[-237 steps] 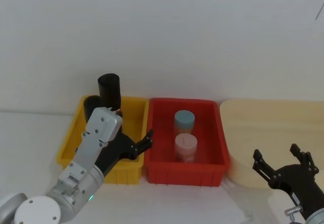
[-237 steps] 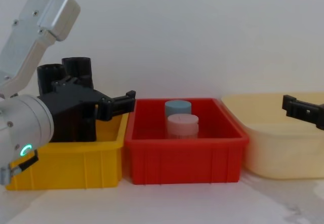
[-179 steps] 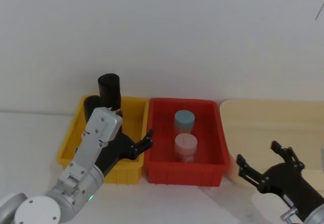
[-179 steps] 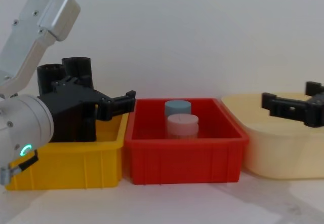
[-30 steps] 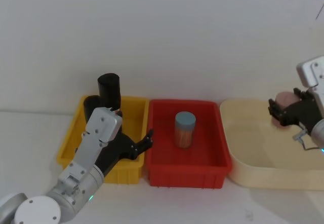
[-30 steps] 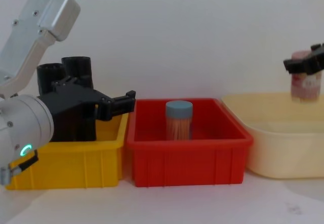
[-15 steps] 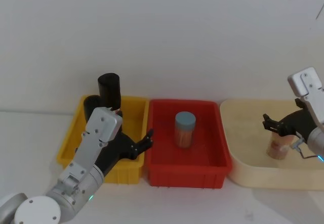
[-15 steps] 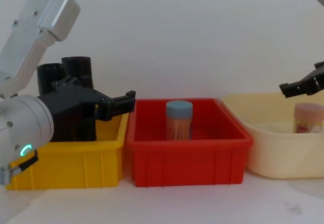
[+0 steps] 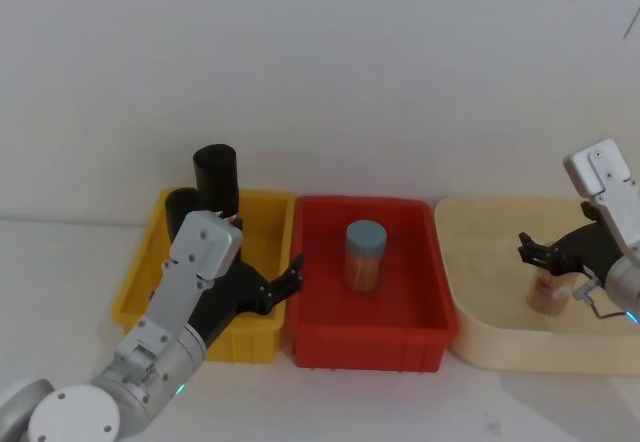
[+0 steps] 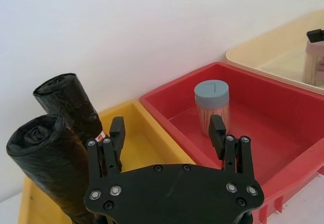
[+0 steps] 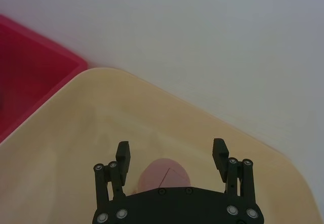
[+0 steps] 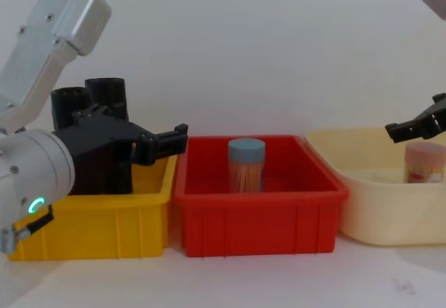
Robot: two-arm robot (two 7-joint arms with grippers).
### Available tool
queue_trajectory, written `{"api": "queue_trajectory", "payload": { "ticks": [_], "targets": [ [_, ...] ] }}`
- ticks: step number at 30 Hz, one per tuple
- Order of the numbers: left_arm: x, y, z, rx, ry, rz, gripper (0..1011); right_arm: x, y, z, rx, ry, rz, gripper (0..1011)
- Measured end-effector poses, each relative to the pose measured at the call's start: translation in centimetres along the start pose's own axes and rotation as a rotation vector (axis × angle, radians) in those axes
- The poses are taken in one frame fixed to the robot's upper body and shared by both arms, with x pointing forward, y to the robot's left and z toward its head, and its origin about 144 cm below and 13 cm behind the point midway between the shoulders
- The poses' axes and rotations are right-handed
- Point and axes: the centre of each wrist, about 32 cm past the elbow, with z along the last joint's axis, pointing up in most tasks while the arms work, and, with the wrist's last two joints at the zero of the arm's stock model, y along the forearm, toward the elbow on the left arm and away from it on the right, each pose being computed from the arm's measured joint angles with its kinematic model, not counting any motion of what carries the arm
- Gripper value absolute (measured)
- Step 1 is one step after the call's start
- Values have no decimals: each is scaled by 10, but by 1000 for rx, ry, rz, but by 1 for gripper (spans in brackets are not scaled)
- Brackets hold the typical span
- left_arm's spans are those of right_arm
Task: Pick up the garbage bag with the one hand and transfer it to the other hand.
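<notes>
Two black rolls stand in the yellow bin [image 9: 135,292]. The garbage bag [image 10: 45,168] is the nearer one without a sticker, also seen as the garbage bag [image 9: 181,205] and the garbage bag [image 12: 70,106]. The other roll [image 10: 71,102] carries a small red-and-white sticker low down. My left gripper [image 9: 285,280], on the green-ring arm, hangs open over the yellow bin's right front corner, just right of the rolls and holding nothing; it appears as left gripper [image 10: 167,125] and left gripper [image 12: 171,141]. My right gripper [image 9: 540,254] stands open over the cream tub [image 9: 480,262].
A red bin [image 9: 325,337] in the middle holds a blue-lidded jar [image 9: 365,255]. A pink-lidded jar [image 12: 425,163] stands in the cream tub, directly beneath the right gripper [image 11: 171,149], and is not gripped. A white wall rises right behind the bins.
The right gripper lowered the pink-lidded jar into the cream tub, let it go and opened. The left arm and both black rolls have not moved.
</notes>
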Motion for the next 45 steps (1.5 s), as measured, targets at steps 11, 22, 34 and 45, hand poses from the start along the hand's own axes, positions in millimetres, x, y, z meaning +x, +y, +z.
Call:
{"api": "queue_trajectory", "payload": {
  "ticks": [11,22,34,45],
  "targets": [
    [7,3,6,1,19,-63,1001,0,1,-1,-7,-2,2,999],
    [12,28,11,64,62,-52,1000,0,1,-1,-9,-3,2,999],
    [13,52,16,130,95,42,1000,0,1,-2,-10,-3,2,1000],
    [25,51,23,160,95,97,1001,0,1,-2,-10,-3,2,1000]
  ]
}}
